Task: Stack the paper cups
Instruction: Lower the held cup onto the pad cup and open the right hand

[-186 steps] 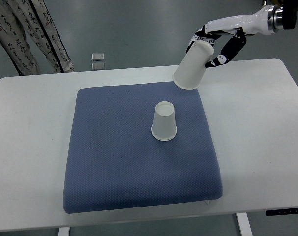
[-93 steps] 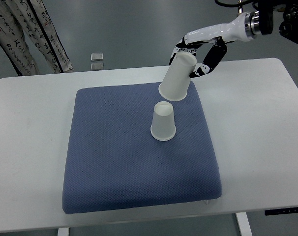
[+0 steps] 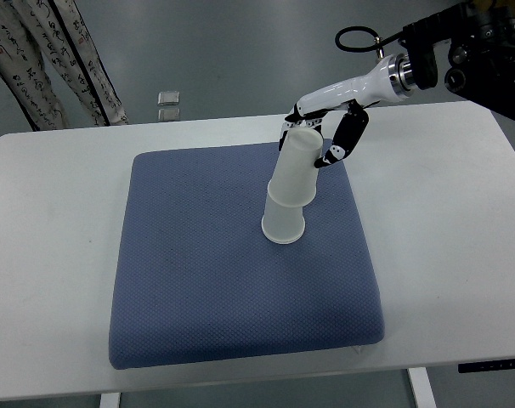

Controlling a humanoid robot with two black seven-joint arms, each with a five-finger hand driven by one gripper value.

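I had the right hand (image 3: 321,140) over the far right part of the blue pad (image 3: 198,280), its arm reaching in from the upper right corner. The fingers (image 3: 344,140) were curled around the closed end of an upside-down paper cup (image 3: 296,168), pinching it from both sides. That held cup was tilted, its closed end leaning toward the hand and its open mouth pointing down and slightly left.

The second cup (image 3: 283,223) stood upside down on the pad, a little right of centre, with its rim flat on the fabric. The mouth of the held cup overlapped the top of the standing cup, so the two were touching or partly nested. I could not tell how far the upper one had slid over the lower.

The pad lay on the white table (image 3: 53,255), roughly centred, with bare tabletop showing on all sides.

Beyond the far edge of the table, a small grey object (image 3: 168,104) sat on the floor. At the upper left corner I saw some patterned cloth hanging, well apart from the pad.

The left arm did not show.
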